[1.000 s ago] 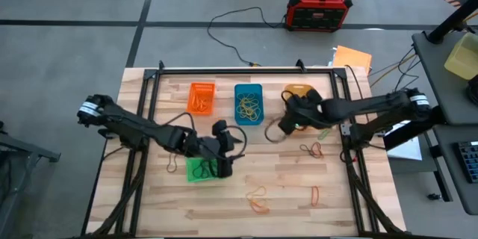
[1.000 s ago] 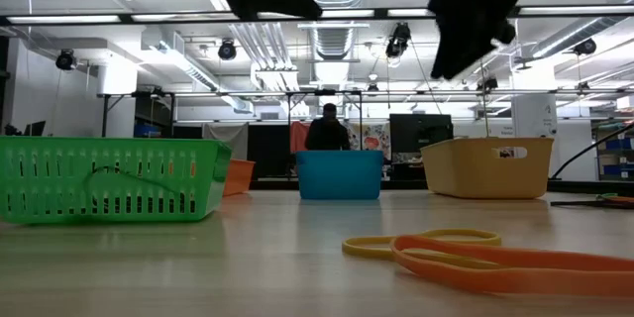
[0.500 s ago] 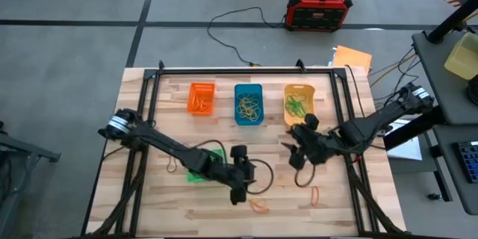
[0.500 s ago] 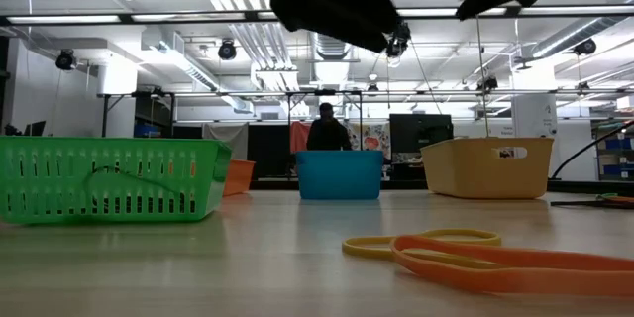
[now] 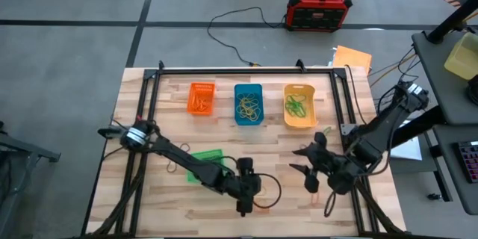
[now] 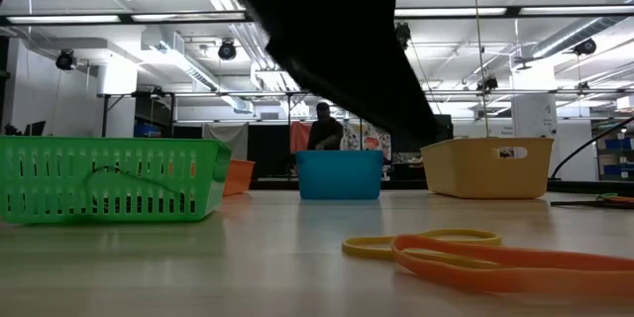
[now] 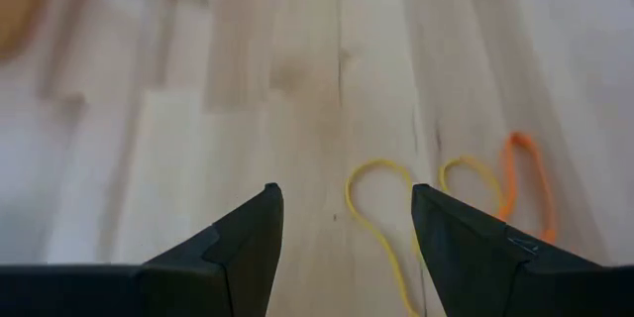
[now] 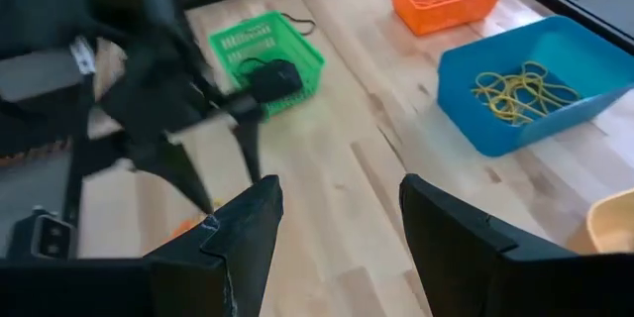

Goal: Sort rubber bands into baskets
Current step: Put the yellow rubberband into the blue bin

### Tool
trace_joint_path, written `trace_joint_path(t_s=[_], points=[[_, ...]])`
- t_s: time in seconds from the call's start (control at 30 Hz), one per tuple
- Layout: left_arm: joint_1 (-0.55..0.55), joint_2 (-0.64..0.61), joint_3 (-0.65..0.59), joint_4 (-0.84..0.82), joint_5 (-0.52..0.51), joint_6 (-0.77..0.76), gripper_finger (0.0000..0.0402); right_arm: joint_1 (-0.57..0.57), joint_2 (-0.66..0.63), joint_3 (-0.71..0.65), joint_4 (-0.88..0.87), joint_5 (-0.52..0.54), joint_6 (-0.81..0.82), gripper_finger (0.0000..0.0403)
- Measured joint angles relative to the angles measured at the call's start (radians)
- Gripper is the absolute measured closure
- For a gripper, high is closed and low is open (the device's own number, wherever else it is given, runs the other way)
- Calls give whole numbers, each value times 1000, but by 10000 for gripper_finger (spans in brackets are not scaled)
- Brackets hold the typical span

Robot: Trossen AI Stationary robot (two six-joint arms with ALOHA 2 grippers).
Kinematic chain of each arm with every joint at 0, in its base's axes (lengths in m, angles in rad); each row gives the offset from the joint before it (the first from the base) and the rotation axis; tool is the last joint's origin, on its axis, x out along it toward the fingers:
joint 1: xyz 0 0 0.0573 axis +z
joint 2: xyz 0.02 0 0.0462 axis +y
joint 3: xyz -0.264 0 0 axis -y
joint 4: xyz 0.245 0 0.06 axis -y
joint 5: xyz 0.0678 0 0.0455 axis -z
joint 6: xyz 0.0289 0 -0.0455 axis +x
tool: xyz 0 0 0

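Four baskets stand on the wooden table: orange [image 5: 202, 98], blue [image 5: 249, 104] with yellow rubber bands, yellow-orange [image 5: 299, 107] with green bands, and green [image 5: 205, 165], nearer the front. My left gripper [image 7: 344, 196] is open above loose yellow bands [image 7: 374, 210] and an orange band [image 7: 530, 184] lying flat near the front edge. These bands also show in the low view [image 6: 466, 250]. My right gripper [image 8: 337, 186] is open and empty above the table's right front part [image 5: 302, 161], touching nothing.
A reddish band [image 5: 314, 187] lies on the table beside my right gripper. A red-and-black box [image 5: 320, 7] and cables lie on the floor beyond the far edge. A person [image 6: 326, 129] shows far behind the table. The black frame rails [image 5: 246, 69] edge the table.
My left gripper has gone from over the green basket toward the table's near edge and to the right, to above the loose bands. My right gripper has gone from over the yellow-orange basket toward the near edge; the green bands in that basket now show.
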Motion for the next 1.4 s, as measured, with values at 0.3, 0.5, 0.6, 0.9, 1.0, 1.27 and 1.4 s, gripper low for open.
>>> trace_joint_path(t_s=[0.3, 0.5, 0.6, 0.9, 1.0, 1.27, 1.4], points=[[-13, 75, 0, 62, 94, -30, 194, 26, 28, 0, 39, 20, 1, 202], [-10, 105, 0, 80, 89, -53, 194, 26, 69, 0, 42, 20, 1, 202], [-5, 138, 0, 98, 88, -82, 194, 26, 79, 0, 44, 19, 1, 202], [-2, 158, 11, 83, 78, -132, 228, 26, 84, 0, 46, 20, -10, 202], [-1, 159, 12, 70, 69, -132, 270, 26, 84, 0, 45, 20, -11, 202], [0, 154, 16, 59, 61, -74, 393, 26, 86, 0, 46, 29, -29, 202], [1, 150, 50, 16, 54, 7, 399, 26, 107, -1, 45, 65, -46, 202]])
